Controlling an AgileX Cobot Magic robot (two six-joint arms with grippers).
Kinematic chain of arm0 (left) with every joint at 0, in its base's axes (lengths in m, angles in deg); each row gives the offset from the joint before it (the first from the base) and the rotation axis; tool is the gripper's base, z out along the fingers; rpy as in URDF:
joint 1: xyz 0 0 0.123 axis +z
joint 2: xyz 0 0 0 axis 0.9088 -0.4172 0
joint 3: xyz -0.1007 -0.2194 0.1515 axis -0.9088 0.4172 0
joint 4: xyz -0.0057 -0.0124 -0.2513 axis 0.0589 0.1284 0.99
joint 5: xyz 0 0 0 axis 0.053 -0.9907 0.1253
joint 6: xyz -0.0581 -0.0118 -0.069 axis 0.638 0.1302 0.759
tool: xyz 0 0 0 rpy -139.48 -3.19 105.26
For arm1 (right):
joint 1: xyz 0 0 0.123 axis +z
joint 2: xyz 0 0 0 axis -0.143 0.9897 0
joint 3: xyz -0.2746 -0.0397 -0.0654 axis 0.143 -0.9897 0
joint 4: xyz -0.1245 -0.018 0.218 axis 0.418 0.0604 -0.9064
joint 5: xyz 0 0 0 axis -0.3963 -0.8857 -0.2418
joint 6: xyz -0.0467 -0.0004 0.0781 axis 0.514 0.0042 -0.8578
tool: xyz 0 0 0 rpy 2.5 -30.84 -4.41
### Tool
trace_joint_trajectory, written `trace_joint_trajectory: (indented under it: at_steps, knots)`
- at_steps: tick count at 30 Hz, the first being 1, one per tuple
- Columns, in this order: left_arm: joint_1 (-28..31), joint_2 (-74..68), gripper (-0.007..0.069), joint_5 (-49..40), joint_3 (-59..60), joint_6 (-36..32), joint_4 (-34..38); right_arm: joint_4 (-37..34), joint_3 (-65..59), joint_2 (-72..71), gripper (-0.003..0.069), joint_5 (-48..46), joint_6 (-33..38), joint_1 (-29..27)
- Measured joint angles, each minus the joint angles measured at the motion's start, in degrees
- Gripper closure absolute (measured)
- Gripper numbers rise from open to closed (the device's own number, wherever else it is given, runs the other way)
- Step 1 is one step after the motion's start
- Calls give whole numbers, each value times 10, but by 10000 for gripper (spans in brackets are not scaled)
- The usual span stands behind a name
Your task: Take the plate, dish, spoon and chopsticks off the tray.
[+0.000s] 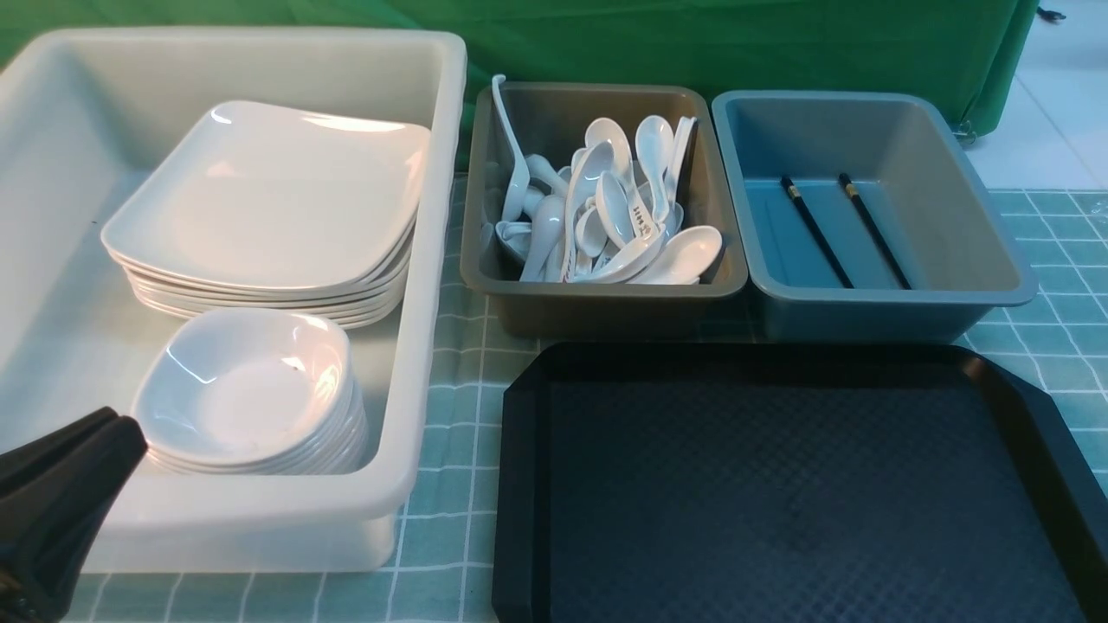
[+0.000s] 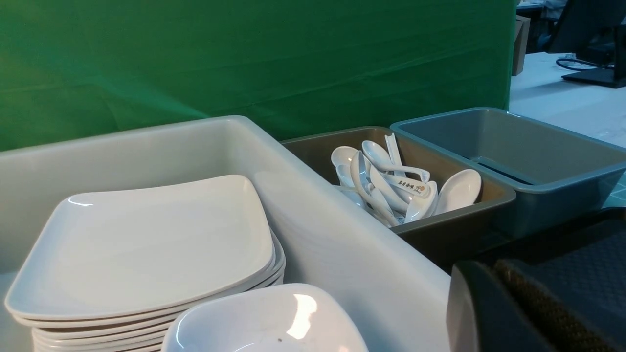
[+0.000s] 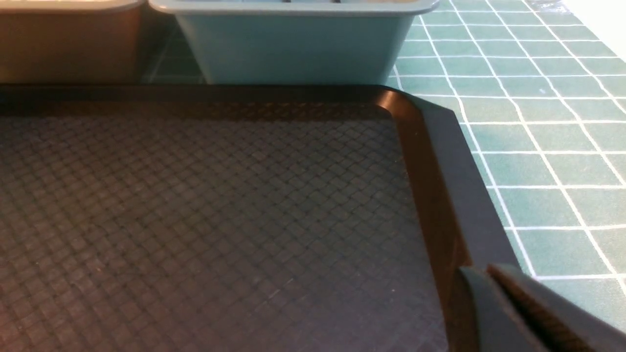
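I saw the black tray point(image 1: 779, 484) flat on the green checked cloth point(image 1: 450, 433), and nothing lay on its bumpy floor. I use the tray as my marker. Just behind it stood two bins side by side. The brown bin point(image 1: 597, 298) held a heap of white spoons, and one spoon point(image 1: 684, 255) lay on top near the front wall. The blue-grey bin point(image 1: 892, 294) held the two black chopsticks point(image 1: 844, 229), lying a little apart on its floor with their gold bands at the far end. To the left of the tray sat the big white tub point(image 1: 407, 484). In it the plate point(image 1: 268, 190) topped a stack at the far side, and the dish point(image 1: 247, 385) topped a smaller stack nearer to me. My left gripper point(image 1: 61, 484) hung at the near left edge of the tub, beside the dishes, with its fingers pressed together and holding nothing. I saw my right gripper point(image 3: 523, 313) only in its wrist view, over the tray's right rim. Its fingers looked close together and held nothing, but I could not tell if they were fully shut.
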State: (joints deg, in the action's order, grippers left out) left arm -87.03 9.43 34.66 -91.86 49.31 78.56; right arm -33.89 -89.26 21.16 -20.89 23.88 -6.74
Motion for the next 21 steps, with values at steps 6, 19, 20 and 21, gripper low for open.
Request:
trace_joint_trajectory:
  at_steps: [6, 19, 20, 21]
  knots:
    - [23, 6, 607, 8, 7, 20, -18, 0, 0, 0, 572, 0, 0, 0]
    - [239, 145, 607, -76, 131, 121, -89, 0, 0, 0, 553, 1, 0, 0]
    - [240, 147, 607, -98, 131, 129, -92, 0, 0, 0, 551, 2, 0, 0]
    - [241, 148, 607, -115, 133, 132, -95, 0, 0, 0, 549, 2, 0, 0]
